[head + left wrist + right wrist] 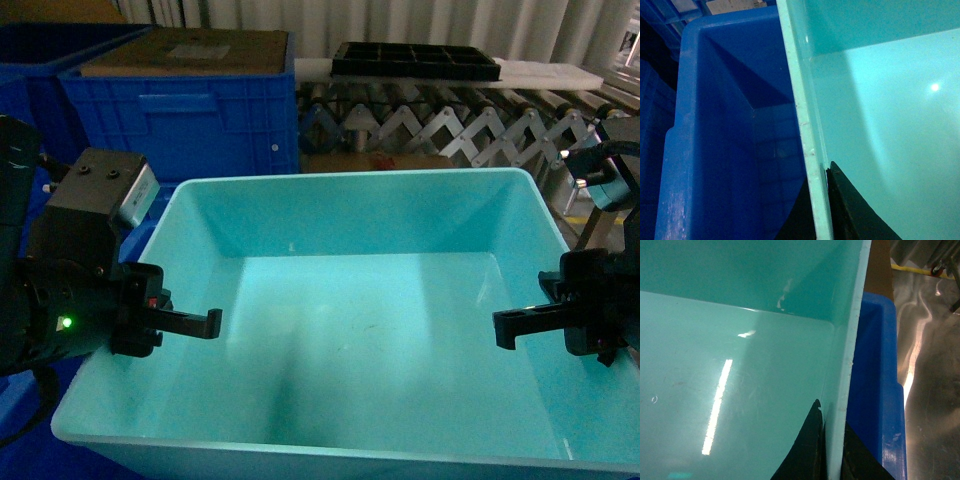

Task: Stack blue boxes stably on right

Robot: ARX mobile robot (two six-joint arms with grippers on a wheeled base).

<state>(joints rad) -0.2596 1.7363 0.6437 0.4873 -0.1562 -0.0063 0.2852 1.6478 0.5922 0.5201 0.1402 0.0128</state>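
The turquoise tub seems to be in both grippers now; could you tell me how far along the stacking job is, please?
Done: both grippers have hold of the turquoise tub, the left gripper pinching its left wall and the right gripper its right wall. In hand: the tub is held over a darker blue crate, visible beside both walls. Left: whether it is seated or still raised cannot be told; setting it squarely and releasing remain.

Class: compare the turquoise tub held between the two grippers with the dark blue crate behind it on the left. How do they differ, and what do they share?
The turquoise tub is pale, smooth-walled and open; the dark blue crate is royal blue, ribbed and covered by a brown board. The tub sits in front, the crate further back. Both are rectangular plastic containers.
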